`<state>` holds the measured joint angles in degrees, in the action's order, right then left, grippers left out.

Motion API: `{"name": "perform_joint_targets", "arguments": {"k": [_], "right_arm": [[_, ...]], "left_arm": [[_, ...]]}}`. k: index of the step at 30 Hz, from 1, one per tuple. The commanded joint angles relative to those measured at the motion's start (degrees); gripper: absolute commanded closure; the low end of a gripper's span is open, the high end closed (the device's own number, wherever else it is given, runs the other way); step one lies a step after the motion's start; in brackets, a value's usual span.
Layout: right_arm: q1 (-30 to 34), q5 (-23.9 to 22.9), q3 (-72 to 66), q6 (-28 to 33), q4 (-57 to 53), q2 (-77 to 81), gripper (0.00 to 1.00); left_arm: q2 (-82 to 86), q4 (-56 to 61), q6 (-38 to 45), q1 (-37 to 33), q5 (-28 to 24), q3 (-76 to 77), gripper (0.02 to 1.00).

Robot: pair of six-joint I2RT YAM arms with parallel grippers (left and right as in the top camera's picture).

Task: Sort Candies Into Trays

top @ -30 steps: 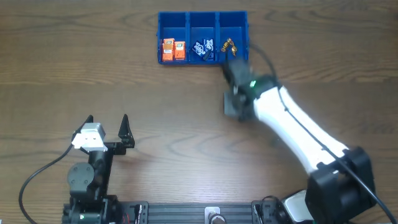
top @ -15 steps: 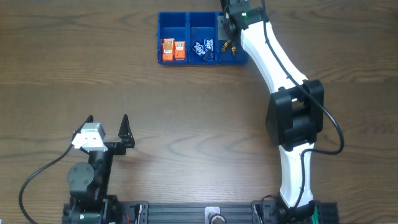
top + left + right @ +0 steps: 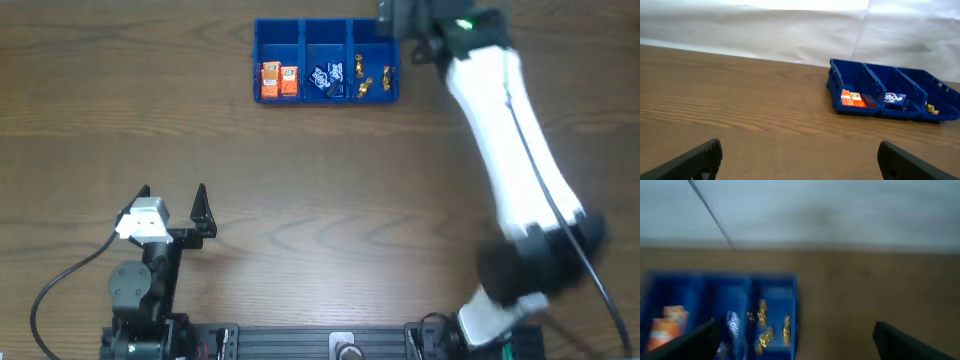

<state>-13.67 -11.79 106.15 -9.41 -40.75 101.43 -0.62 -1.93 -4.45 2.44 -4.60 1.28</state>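
Wood-grain counter [image 3: 300,150] below: my right hand [image 3: 796,326] hangs wide and empty by the right end of the blue tray [image 3: 325,22]. Gold candies [image 3: 372,78] lie in its right compartment, blue-wrapped ones [image 3: 327,78] in the middle, orange ones [image 3: 279,81] in the left; their print is unreadable. My left hand [image 3: 172,195] sits wide, well apart.

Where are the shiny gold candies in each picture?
Top view: gold candies in the right-end compartment of the blue tray.
Left wrist view: gold candies in the tray's end compartment, two along from the orange ones.
Right wrist view: gold candies in that same end compartment.
Shared landmark: the orange candies in the opposite end compartment.
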Motion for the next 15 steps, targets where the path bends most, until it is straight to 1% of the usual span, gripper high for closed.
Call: {"name": "perform_joint_targets", "arguments": {"k": [1, 2, 4, 8, 10, 12, 15], "right_arm": [[3.2, -1.0, -27.7, 2.5, 8.7, -26.0, 0.001], [3.8, -1.0, -34.4, 3.0, 10.6, -31.9, 0.003], [4.4, -1.0, -53.3, 3.7, 16.6, -49.1, 0.003], [7.0, -0.9, -75.0, 3.7, 24.9, -71.0, 0.003], [7.4, -0.5, -82.3, 3.7, 25.5, -78.7, 0.003], [7.4, 0.1, -87.3, 4.0, 27.7, -83.0, 0.003], [7.4, 1.7, -94.3, 6.9, 32.5, -89.5, 0.003]], "left_arm": [[0.4, -2.1, 0.2, -0.2, -1.2, -1.0, 0.020], [0.4, -2.1, 0.2, -0.2, -1.2, -1.0, 0.020], [0.4, -2.1, 0.2, -0.2, -1.2, -1.0, 0.020], [0.4, -2.1, 0.2, -0.2, -1.2, -1.0, 0.020], [0.4, -2.1, 0.2, -0.2, -1.2, -1.0, 0.020], [0.4, -2.1, 0.2, -0.2, -1.2, -1.0, 0.020], [0.4, -2.1, 0.2, -0.2, -1.2, -1.0, 0.020]]}}
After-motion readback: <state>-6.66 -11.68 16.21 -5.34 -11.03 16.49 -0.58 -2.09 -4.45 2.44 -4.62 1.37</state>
